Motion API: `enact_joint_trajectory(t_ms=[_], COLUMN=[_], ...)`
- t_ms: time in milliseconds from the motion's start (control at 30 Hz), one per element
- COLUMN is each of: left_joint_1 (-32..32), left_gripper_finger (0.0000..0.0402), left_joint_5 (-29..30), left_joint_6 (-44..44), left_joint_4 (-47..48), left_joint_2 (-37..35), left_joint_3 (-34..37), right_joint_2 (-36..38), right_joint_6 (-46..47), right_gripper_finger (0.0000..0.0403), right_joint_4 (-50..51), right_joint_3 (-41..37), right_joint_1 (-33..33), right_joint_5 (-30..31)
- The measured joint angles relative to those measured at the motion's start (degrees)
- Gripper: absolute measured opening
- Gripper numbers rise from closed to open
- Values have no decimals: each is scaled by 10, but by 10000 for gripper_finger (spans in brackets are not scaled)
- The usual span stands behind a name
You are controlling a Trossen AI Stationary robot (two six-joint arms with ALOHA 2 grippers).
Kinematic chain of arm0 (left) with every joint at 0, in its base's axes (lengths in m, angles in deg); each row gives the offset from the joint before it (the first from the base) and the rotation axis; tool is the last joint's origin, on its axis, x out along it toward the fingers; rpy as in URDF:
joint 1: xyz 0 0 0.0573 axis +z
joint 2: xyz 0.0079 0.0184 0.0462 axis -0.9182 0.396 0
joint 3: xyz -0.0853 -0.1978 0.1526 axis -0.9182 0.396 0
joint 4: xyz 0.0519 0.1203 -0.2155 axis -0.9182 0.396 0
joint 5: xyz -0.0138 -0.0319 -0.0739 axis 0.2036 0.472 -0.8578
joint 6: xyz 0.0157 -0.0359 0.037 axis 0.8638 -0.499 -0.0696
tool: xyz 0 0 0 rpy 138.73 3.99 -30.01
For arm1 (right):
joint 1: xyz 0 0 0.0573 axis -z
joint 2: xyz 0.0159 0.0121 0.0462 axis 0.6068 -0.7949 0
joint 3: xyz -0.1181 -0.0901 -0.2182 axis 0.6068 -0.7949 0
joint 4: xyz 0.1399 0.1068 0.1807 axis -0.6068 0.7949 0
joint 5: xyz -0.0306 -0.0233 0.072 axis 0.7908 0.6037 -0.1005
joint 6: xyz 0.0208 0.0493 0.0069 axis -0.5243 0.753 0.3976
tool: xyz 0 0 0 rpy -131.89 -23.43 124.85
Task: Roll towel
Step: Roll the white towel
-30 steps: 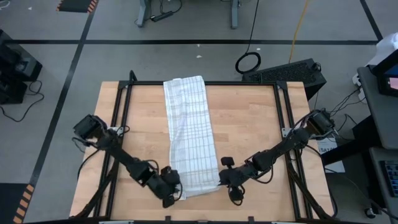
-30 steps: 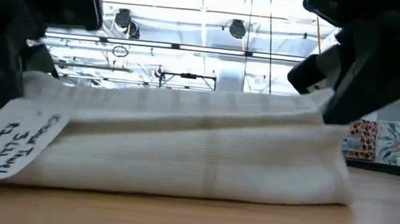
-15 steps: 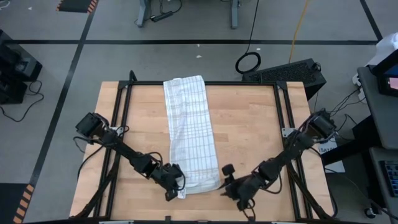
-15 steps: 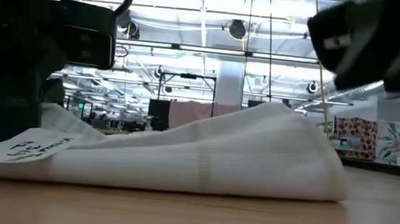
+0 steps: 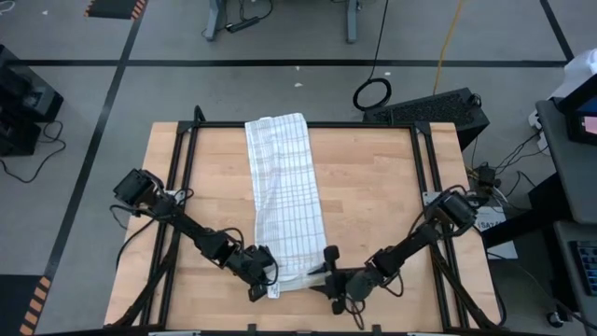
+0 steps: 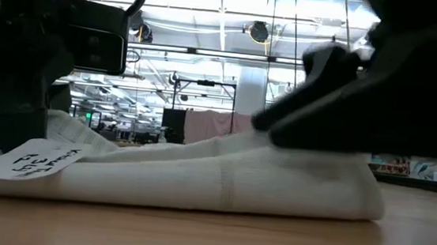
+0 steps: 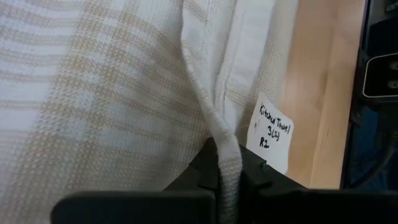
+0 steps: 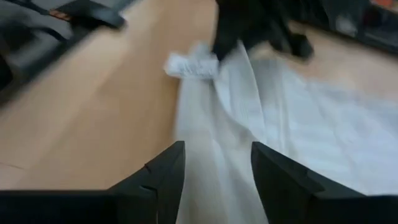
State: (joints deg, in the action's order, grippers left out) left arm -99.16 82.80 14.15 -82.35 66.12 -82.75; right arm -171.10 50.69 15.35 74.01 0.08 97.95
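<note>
While left end effector pinches the towel corner, right end effector sits spread at the near edge.

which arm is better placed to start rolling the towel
Left. Its tool is already shut on the near edge of the towel. The right tool is open, pointed at the other near corner, gripping nothing yet.
</note>
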Motion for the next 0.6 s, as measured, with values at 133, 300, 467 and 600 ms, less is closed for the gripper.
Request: enact_joint_trajectory(t_ms=[133,300,467,600], left_joint_1=[0,0,1,3], left_gripper_finger=[19,24,72,121], left_joint_5=[1,10,-7,-4], left_joint_6=[0,30,65,78], left_joint_4=[0,0,22,126], left_joint_2=[0,0,-23,-91], left_joint_3=[0,0,0,-1], right_joint_2=[-28,-59,-65,-66], right_joint_6=[85,175,224,236], right_gripper_finger=[166,159,166,166], right_joint_4=[23,8,16,17], right_joint_3=[0,2,3,2], right_joint_1=[17,24,24,23], right_joint_5=[-7,-18,-18,-20])
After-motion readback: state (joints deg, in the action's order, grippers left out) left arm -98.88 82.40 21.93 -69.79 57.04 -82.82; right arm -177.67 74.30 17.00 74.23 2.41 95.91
